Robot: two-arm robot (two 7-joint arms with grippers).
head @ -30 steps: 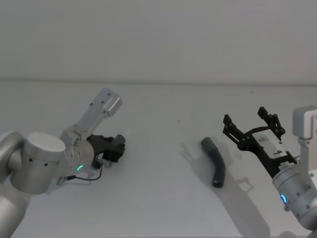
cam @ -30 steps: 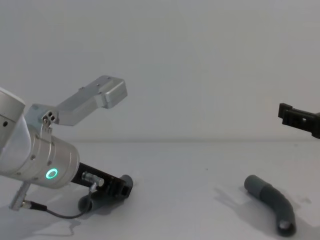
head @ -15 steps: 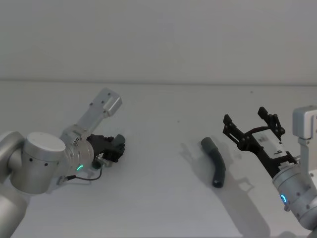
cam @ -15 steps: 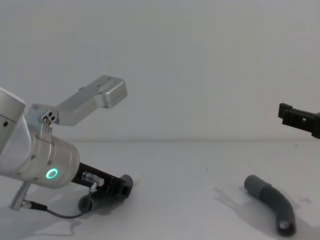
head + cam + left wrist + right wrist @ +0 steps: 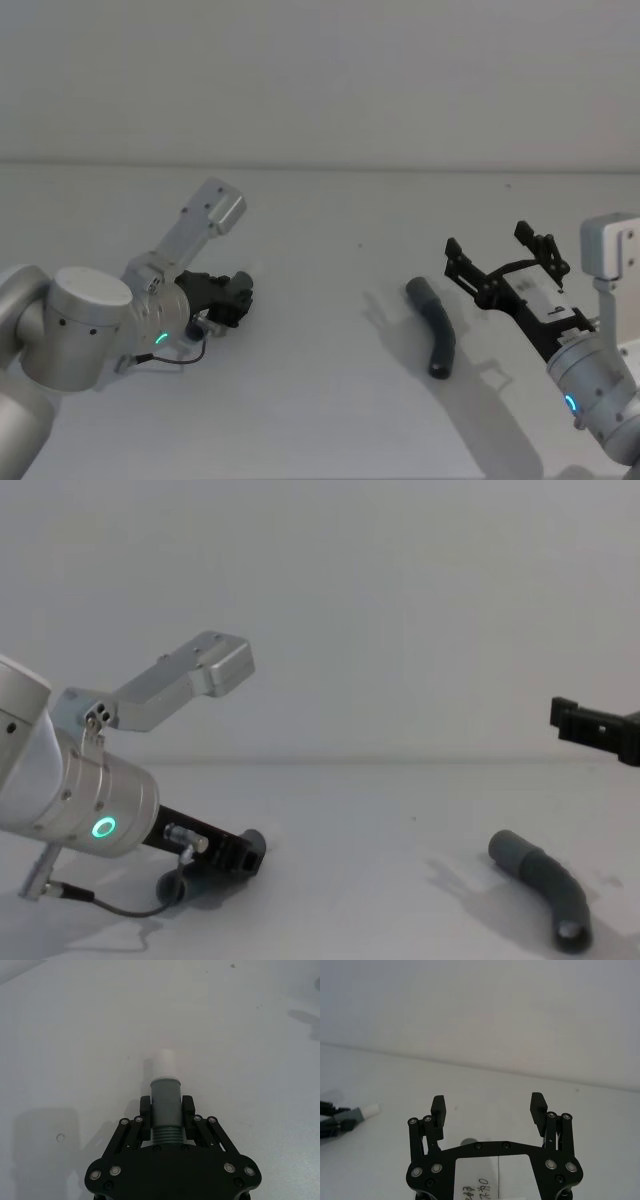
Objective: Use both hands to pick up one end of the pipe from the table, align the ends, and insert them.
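Left gripper (image 5: 235, 297) sits low over the table (image 5: 320, 410), its fingers (image 5: 145, 1107) pressed in on the first pipe piece (image 5: 165, 1110). I read the grip as being on the grey collar, just ahead of a ribbed section that runs back into the gripper body. The whitish tip (image 5: 164, 1063) sticks straight out past the fingertips, pointing away from the palm, with its shadow on the table right beneath it. I cannot tell whether this piece is lifted clear or touching the surface. The green ring (image 5: 102, 828) glows on the left arm behind the gripper. Right gripper (image 5: 498, 252) hangs well above the table, fingers (image 5: 438, 1105) spread wide with nothing between them. The second pipe piece (image 5: 438, 328) lies flat on the table, below this gripper and off toward the side facing the left arm, apart from both fingers. In the chest view its curve (image 5: 545, 880) rests on the table with the gripper's fingertip (image 5: 568, 716) high above it. In the right wrist view a small grey part of it (image 5: 468, 1142) shows between the open fingers, just past the crossbar. The two pieces lie well apart.
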